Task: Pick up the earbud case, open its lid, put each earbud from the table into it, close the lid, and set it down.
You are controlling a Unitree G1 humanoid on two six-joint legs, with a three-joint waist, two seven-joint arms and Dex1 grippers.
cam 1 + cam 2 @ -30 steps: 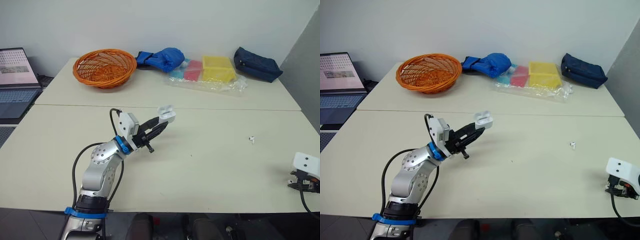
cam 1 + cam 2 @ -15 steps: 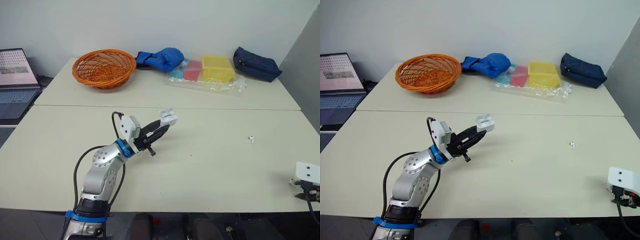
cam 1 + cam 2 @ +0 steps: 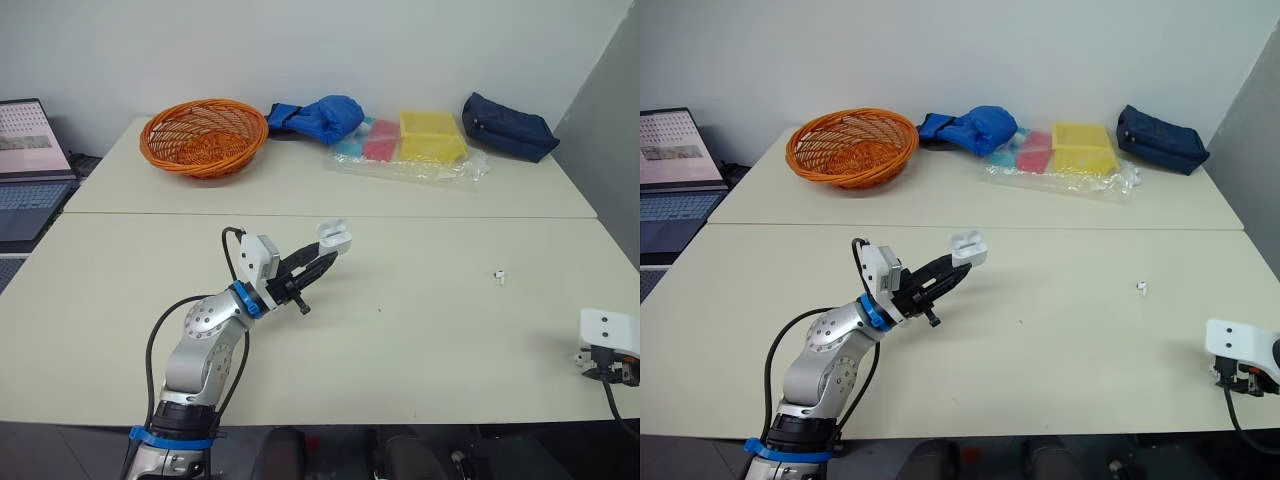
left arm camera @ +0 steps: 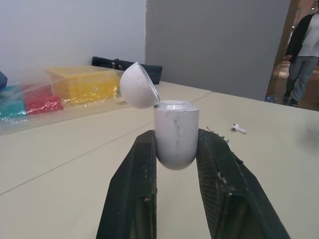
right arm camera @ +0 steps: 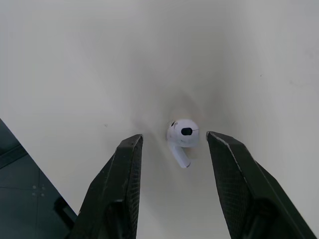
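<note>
White, glossy, rounded earbud case [image 4: 174, 137] with domed lid [image 4: 138, 85].

Counter [image 3: 420, 330]: near half bare across the middle, with an open lane from the left pincer [image 3: 322, 258] to the far earbud [image 3: 498, 275] and nothing between. The left pincer, held above left-centre and clamped on the earbud case [image 3: 333, 236] with its lid up, occupies that airspace. Back row on the far half, left to right: orange basket [image 3: 203, 135], blue bag [image 3: 318, 118], wrapped coloured boxes [image 3: 410, 145], navy pouch [image 3: 508, 127], with a bare strip in front of them. Right pincer [image 5: 172, 139], front right corner: fingers spread, near earbud [image 5: 182, 134] lying between them and touching neither, a gap on each side. The counter edge is close by. A grey partition [image 3: 610, 130] bounds the right side.
</note>
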